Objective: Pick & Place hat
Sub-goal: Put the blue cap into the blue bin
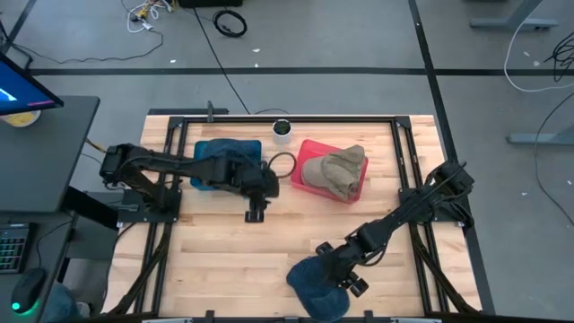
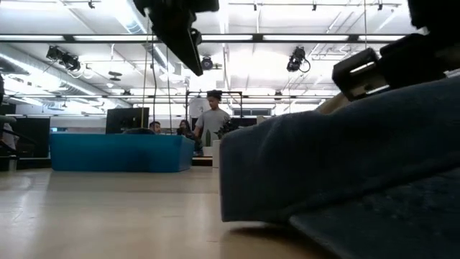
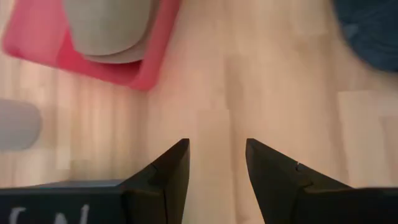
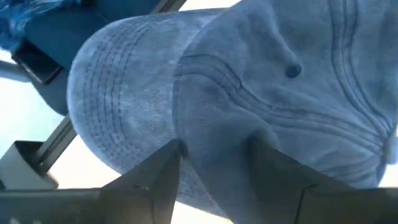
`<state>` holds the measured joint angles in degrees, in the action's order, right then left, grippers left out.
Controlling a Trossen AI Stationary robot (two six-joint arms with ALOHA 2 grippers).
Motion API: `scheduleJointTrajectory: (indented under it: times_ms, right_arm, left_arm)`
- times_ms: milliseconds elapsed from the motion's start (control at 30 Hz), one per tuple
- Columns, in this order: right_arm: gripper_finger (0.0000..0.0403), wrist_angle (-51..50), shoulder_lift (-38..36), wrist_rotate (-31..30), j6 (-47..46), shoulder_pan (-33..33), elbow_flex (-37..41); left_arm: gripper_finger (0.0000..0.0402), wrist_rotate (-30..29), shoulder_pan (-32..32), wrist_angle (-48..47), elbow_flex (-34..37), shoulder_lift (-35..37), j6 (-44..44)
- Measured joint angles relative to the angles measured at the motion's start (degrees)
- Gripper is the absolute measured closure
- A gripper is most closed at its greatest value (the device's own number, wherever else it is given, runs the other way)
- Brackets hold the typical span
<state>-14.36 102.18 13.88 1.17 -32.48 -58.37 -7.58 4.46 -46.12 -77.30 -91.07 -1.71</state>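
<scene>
A dark blue denim hat (image 1: 314, 285) (image 2: 345, 165) (image 4: 249, 74) lies on the wooden table by its near edge. My right gripper (image 1: 348, 276) (image 4: 214, 146) is down on its crown, open, with a ridge of cloth between the fingers. A khaki hat (image 1: 334, 172) (image 3: 106, 28) sits in a red tray (image 1: 309, 154) (image 3: 37, 46) toward the far side. My left gripper (image 1: 256, 213) (image 3: 217, 143) hangs open above bare wood at mid-table, touching nothing. My right gripper comes down on the blue hat aslant from the table's right. Its fingertips (image 4: 165, 165) rest on the crown just behind the brim (image 4: 205, 112), one on each side of a bulge of cloth. The hat lies flat on the table, not lifted.
A blue tray (image 1: 224, 152) (image 2: 122, 152) lies under the left arm's forearm, left of the red tray. A small potted plant (image 1: 282, 128) sits near the far edge. People stand in the room beyond. Bare wood lies between the trays and the blue hat.
</scene>
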Motion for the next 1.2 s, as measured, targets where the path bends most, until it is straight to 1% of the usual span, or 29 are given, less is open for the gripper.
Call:
scheduleJointTrajectory:
  times_ms: [67,133,200,300,333,367,467,533,633,767,900,967,1100,1200]
  right_arm:
    - [0.0224,0.2,0.1,-1.5,-0.4,0.2,0.0]
    - [0.0249,0.2,0.2,-2.1,-1.0,0.7,0.0]
    - [0.0287,0.5,0.2,-2.2,-2.2,1.2,0.0]
    - [0.0359,0.6,0.2,-2.2,-3.8,1.9,0.0]
    - [0.0379,0.5,0.2,-2.2,-4.5,2.2,0.0]
    - [0.0388,0.6,0.1,-2.2,-5.6,2.5,0.0]
    - [0.0379,1.3,-0.8,-2.9,-10.3,3.6,0.0]
    - [0.0375,1.5,-2.3,-3.0,-11.9,4.4,0.0]
    - [0.0384,1.0,-5.4,-5.9,-12.1,5.5,0.0]
    - [0.0396,0.4,-9.1,-13.9,-11.2,6.8,0.0]
    - [0.0394,0.8,-10.5,-19.1,-11.2,8.6,0.0]
    - [0.0394,0.9,-10.5,-20.7,-10.6,9.2,0.0]
    - [0.0394,2.8,-10.1,-21.5,-7.5,10.1,0.0]
    - [0.0394,4.7,-10.1,-21.7,-4.3,10.5,0.0]
  left_arm:
    - [0.0241,-0.1,1.9,0.2,0.0,0.0,1.6]
    - [0.0241,-0.1,3.6,0.0,0.0,0.0,3.1]
    - [0.0241,-0.1,5.3,0.1,0.0,0.0,4.6]
    - [0.0241,-0.1,7.4,0.5,0.0,0.0,7.6]
    - [0.0241,-0.1,7.9,0.8,0.0,0.0,9.1]
    - [0.0241,-0.1,8.4,1.2,0.0,0.0,10.9]
    - [0.0241,-0.3,9.7,4.7,0.0,0.0,17.6]
    - [0.0241,-0.3,10.5,7.3,0.0,0.0,21.0]
    - [0.0241,-0.2,11.4,10.1,0.0,0.0,21.4]
    - [0.0241,-0.1,11.6,12.2,0.0,-0.4,18.6]
    - [0.0241,-0.1,11.1,14.2,0.1,-1.9,9.5]
    - [0.0241,-0.1,11.1,17.3,0.0,-2.9,6.6]
    - [0.0241,0.0,11.1,20.9,0.0,-4.6,2.5]
    - [0.0241,0.0,11.1,21.1,0.0,-6.3,0.9]
